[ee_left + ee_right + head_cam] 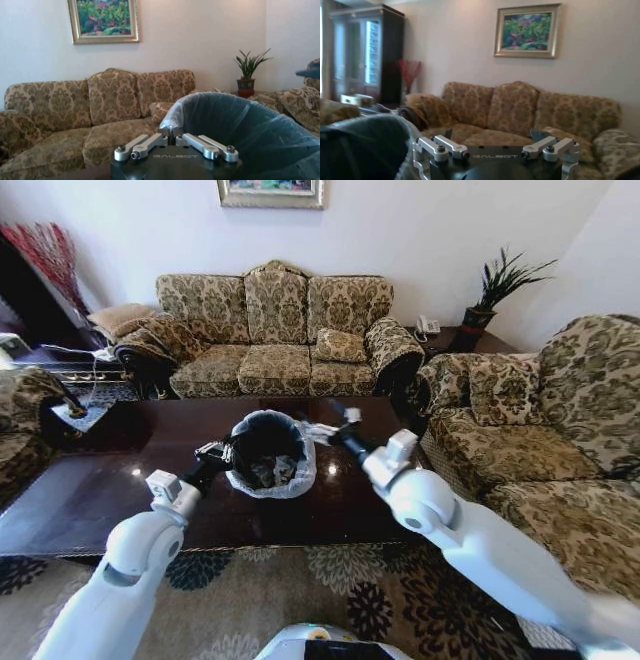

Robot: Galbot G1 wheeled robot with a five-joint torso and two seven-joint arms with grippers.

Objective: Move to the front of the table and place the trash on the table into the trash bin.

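Bin: the small round black trash bin with a whitish plastic liner folded over its rim (pixel 268 452) stands near the middle of the large glossy dark brown wooden coffee table (pixel 90 490), tipped a little toward the robot, so its mouth faces the head camera.
Trash: pale crumpled scraps (pixel 272 471) lie inside the bin, at the bottom; I judge most of the task done, since the dark tabletop around the bin looks bare apart from a small tray-like item at about 12 to 1 o'clock (pixel 78 413).
Left gripper: the left gripper (pixel 222 452) sits at 9 o'clock of the bin, at its rim.
Left jaws: pressed together; in the left wrist view the fingertips (pixel 171 132) meet on the folded liner edge, pinching the rim.
Why held so: likely to steady or tilt the light bin while scraps go in.
Right gripper: the right gripper (pixel 340 427) reaches in at about 2 o'clock of the bin, just beside the liner's outer fold.
Right jaws: spread wide in the right wrist view, with nothing between the fingers (pixel 446 134); the bin's edge shows just beside them.
Backdrop: a floral patterned three-seat sofa (pixel 270 330) stands beyond the table at 12 o'clock.
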